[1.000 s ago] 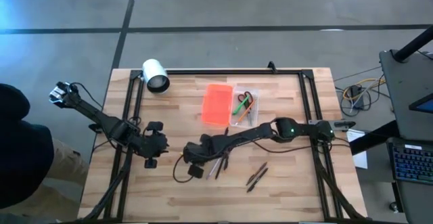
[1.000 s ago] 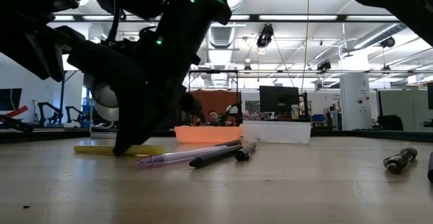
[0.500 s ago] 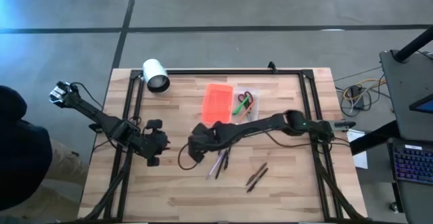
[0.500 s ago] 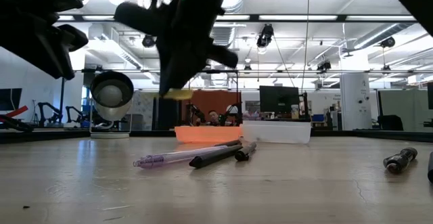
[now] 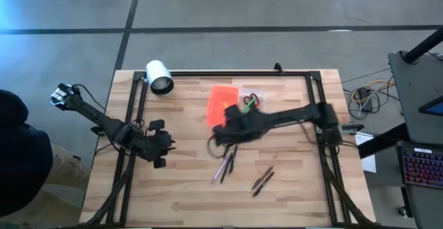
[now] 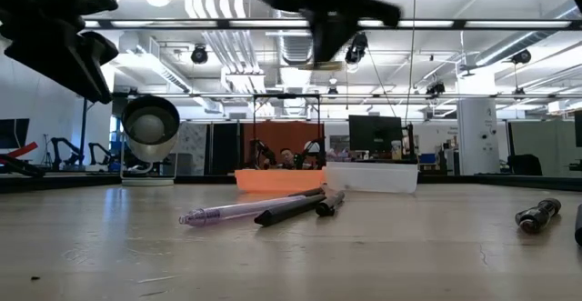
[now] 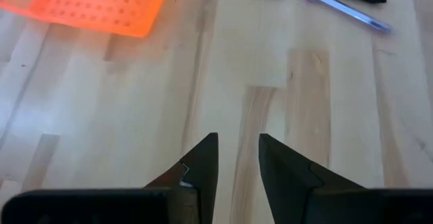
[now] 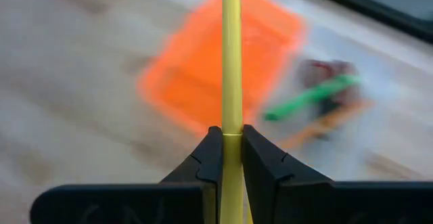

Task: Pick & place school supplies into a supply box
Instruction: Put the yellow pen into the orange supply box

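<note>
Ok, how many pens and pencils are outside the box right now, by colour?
Purple pen: 1
Dark pens: 5
Yellow pencil, held in the right end effector: 1
Total: 7

A robotics lab or workshop in a large industrial hall is shown. A wooden table (image 5: 187, 187) is fitted with a black metal frame (image 5: 228, 72), and two dark arms are mounted on it. Beyond the table, in the low view, exposed ceiling ducts (image 6: 214, 37), strip lights, hanging cables and a dark monitor (image 6: 376, 133) can be seen. Beside the table, a grey concrete floor (image 5: 277, 7) marked with dark lines, loose cables (image 5: 367, 94) and a keyboard (image 5: 421, 167) are seen from above.
</note>
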`<state>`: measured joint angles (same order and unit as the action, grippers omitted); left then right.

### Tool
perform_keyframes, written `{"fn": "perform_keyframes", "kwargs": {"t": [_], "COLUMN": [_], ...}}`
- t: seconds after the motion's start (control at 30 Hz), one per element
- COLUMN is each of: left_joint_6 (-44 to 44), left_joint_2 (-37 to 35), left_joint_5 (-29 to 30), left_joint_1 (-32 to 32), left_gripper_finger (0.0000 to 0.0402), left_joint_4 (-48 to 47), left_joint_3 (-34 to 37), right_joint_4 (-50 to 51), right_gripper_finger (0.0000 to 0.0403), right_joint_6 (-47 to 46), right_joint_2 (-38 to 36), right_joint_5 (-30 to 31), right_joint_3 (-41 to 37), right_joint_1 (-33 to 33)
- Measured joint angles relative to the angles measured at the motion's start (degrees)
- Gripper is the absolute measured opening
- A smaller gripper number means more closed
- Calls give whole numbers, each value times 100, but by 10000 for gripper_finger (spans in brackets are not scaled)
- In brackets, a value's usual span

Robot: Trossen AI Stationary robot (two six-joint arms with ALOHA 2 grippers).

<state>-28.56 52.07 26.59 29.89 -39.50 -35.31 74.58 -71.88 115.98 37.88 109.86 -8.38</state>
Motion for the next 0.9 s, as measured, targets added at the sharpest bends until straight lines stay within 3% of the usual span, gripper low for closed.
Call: {"fn": "perform_keyframes", "kwargs": {"t": [0.1, 0.17, 0.3, 0.43, 0.7, 0.9], "left_joint_6": [-34, -61, -110, -109, -358, -554], "left_joint_2": [0, 2, 2, 2, 2, 2], "left_joint_5": [78, 97, 198, 212, 216, 239], "left_joint_1": [-2, -4, -7, -15, -17, -17], "left_gripper_finger": [90, 90, 90, 90, 90, 90], "left_joint_4": [43, 85, 270, 485, 546, 567], "left_joint_3": [0, 0, 0, 0, 0, -2], "right_joint_4": [235, -141, -1599, -3393, -3890, -3927], "right_gripper_finger": [27, 27, 27, 28, 39, 95], "right_joint_6": [-409, -444, -49, 584, 395, 334], "right_joint_2": [-542, -898, -1670, -1866, -1838, -1847], "right_joint_5": [0, -76, -807, -1558, -1714, -1850], "right_joint_3": [-814, -1518, -2862, -3973, -4745, -4741], "right_joint_1": [271, 484, 1013, 1475, 1932, 2024]}}
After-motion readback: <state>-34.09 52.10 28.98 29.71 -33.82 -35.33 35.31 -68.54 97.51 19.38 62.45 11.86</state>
